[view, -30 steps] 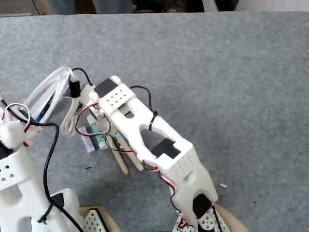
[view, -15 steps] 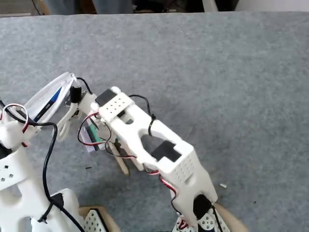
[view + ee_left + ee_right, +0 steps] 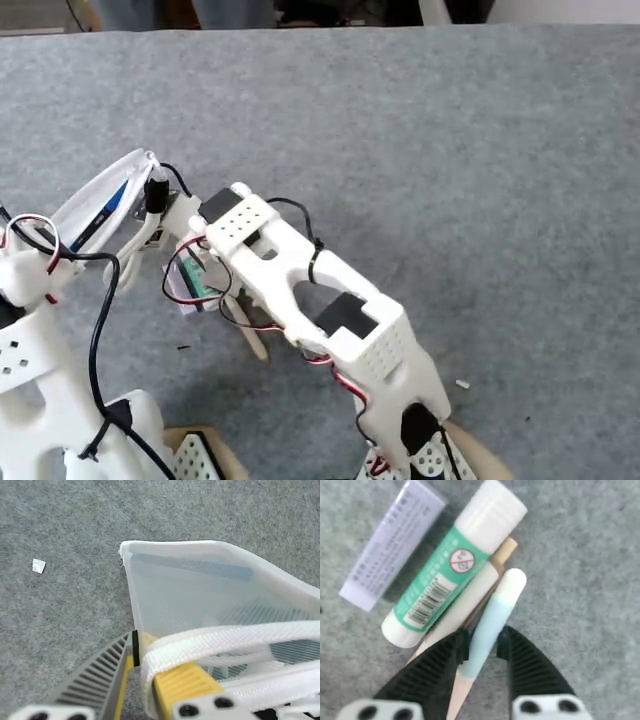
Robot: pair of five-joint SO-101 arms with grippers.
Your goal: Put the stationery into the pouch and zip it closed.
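Over the last second the right arm settled onto the pile and is now static. The right pincer (image 3: 482, 636) is narrow, clamped on the pastel pen (image 3: 492, 605), which lies on the worktop (image 3: 580, 555) against the white-and-brown pen. The left pincer (image 3: 134, 647) grips the edge of the pouch (image 3: 200, 590), which is steadied beside the pile. Grasp looks set; lift is next.

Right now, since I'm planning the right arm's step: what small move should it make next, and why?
Probably lift the right gripper slightly: its jaws pinch the pale blue pen, which lies beside the white-and-brown pen, while the left gripper holds the pouch.
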